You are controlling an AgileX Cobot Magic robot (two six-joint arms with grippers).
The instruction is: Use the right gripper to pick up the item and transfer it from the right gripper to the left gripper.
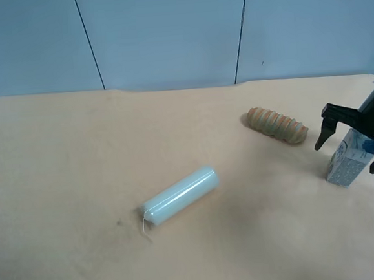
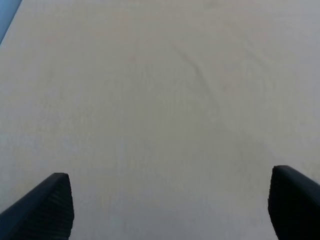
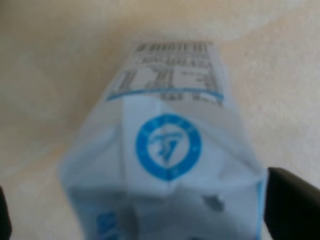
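Note:
The item, a small white milk carton (image 1: pixel 348 159) with blue print, stands upright at the exterior high view's right edge. The right gripper (image 1: pixel 351 154), a black claw, is open with one finger on each side of the carton's top, not closed on it. In the right wrist view the carton (image 3: pixel 170 165) fills the frame, blurred, with a blue round logo, and a black fingertip (image 3: pixel 292 205) shows beside it. The left gripper (image 2: pixel 170 210) is open over bare tan table; only its two fingertips show. It is out of the exterior high view.
A pale green cylinder (image 1: pixel 180 196) lies on its side at the table's middle. A ridged orange-brown roll (image 1: pixel 278 124) lies left of the carton, further back. The tan table (image 1: pixel 59 163) ends at a blue wall behind.

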